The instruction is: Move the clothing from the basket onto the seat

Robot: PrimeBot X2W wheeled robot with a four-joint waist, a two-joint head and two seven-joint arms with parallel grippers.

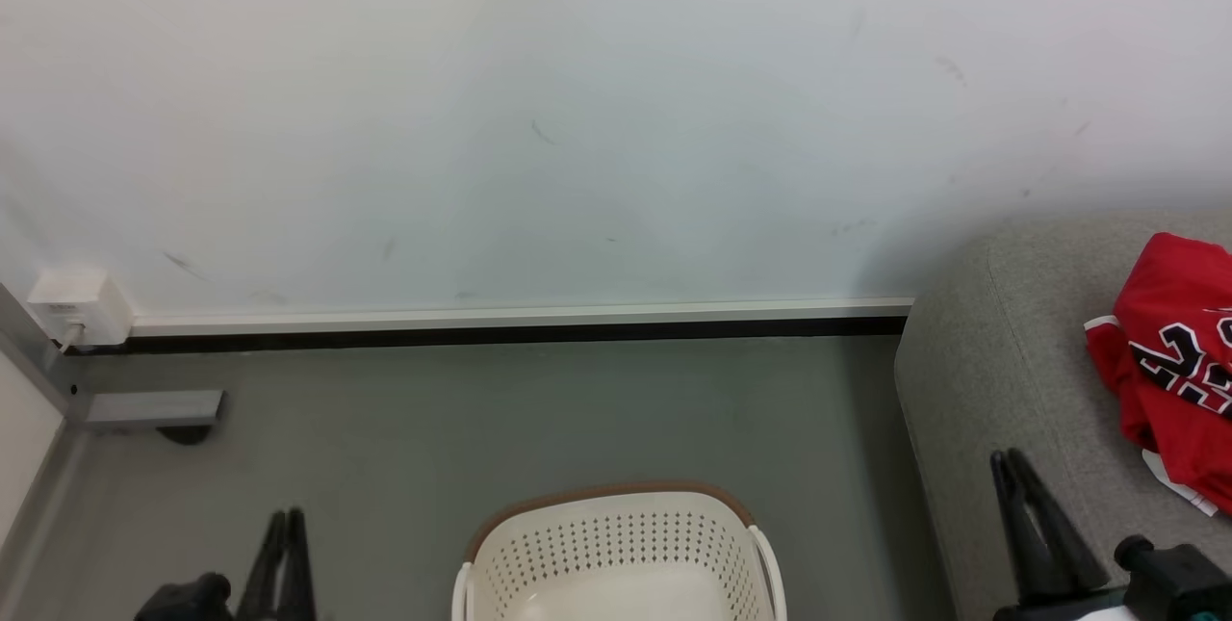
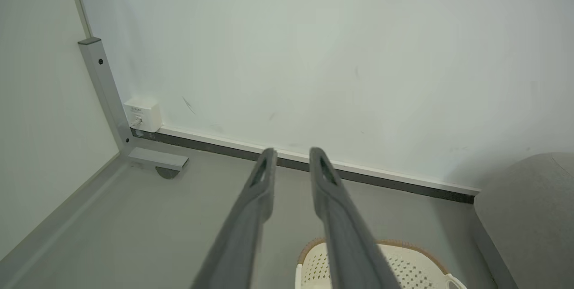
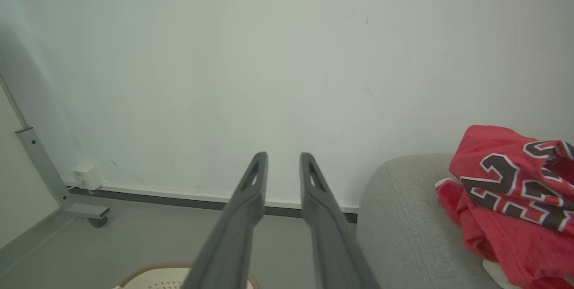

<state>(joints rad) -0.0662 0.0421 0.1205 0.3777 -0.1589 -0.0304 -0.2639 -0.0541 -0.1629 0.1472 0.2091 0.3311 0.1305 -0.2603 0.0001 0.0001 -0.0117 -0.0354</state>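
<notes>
Clothing [image 1: 1169,361] lies heaped on the seat [image 1: 991,390], and the visible part of the basket [image 1: 616,544] holds nothing, so the job looks done. With nothing to carry, the left gripper [image 2: 291,154] and right gripper [image 3: 283,157] hang empty, fingers narrowly parted.

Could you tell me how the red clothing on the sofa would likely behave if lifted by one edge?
Probably floppy: the clothing lies crumpled in soft folds on the seat. It looks thin, so likely light, and it would probably drape and unfold rather than keep its shape.
</notes>
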